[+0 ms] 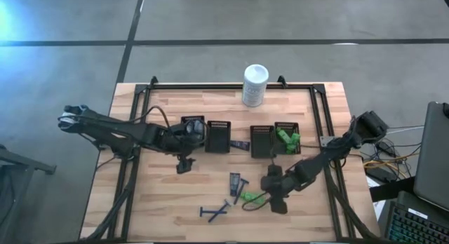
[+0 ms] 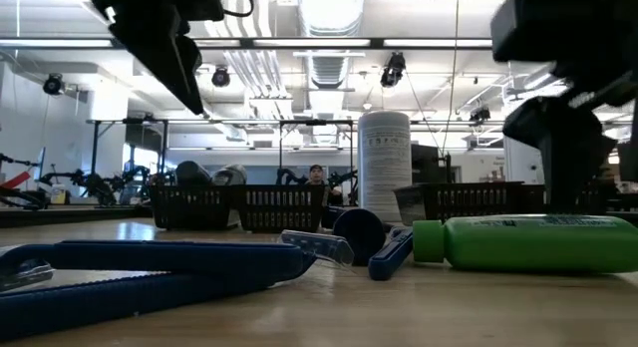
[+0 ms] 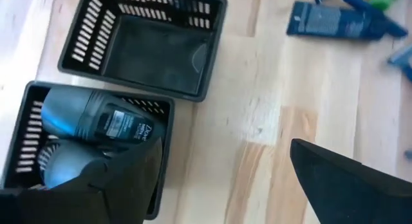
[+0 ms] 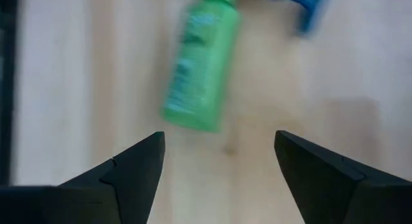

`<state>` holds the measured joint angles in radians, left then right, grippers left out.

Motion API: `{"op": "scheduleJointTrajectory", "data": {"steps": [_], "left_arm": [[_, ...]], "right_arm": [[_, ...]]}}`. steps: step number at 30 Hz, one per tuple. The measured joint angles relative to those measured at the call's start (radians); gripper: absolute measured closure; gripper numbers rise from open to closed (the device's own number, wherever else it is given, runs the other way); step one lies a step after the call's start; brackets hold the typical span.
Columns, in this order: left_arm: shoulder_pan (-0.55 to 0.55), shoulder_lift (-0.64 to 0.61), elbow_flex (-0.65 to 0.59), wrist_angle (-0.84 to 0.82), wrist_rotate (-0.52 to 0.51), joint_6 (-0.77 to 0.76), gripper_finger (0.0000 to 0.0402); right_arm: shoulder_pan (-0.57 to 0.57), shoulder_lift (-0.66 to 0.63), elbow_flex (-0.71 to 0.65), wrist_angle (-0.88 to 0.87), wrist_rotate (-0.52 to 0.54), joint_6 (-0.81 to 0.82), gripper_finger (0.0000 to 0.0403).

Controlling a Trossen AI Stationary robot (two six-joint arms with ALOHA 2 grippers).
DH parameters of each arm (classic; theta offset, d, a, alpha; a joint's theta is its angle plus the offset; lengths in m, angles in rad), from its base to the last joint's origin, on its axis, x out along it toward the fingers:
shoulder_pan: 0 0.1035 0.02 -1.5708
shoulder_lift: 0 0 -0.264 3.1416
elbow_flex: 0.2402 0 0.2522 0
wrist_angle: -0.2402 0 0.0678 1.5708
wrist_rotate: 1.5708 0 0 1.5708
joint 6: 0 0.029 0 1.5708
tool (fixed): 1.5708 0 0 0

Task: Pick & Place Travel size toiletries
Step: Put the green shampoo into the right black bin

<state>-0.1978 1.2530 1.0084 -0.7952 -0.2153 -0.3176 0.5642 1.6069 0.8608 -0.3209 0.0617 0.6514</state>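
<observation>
The wooden table carries a white cylindrical container at its far edge and a row of four black slotted trays across the middle; the leftmost tray holds grey oval bottles, the next tray has nothing in it, and the rightmost tray holds green bottles; the left gripper hangs wide just in front of the leftmost tray, grasping nothing; the right gripper stands wide over the near table, just short of a loose green bottle lying flat; blue razors lie nearby.
</observation>
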Motion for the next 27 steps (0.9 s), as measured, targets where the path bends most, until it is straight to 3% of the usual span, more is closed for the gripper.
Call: {"op": "scheduleJointTrajectory", "data": {"steps": [5, 10, 19, 27], "left_arm": [[0.000, 0.000, 0.000, -0.010, 0.011, 0.101, 0.0062], [0.016, -0.034, -0.016, -0.035, 0.015, 0.184, 0.0063], [0.033, -0.177, -0.124, -0.035, 0.016, 0.201, 0.0065], [0.036, -0.266, -0.190, -0.035, 0.016, 0.175, 0.0066]], "right_arm": [[0.012, 0.140, 0.196, -0.141, 0.042, -0.010, 0.0124], [0.010, 0.291, 0.364, -0.348, 0.072, 0.092, 0.0117], [0.010, 0.450, 0.519, -0.395, 0.025, 0.102, 0.0094], [-0.030, 0.451, 0.530, -0.342, 0.072, 0.049, 0.0135]]}}
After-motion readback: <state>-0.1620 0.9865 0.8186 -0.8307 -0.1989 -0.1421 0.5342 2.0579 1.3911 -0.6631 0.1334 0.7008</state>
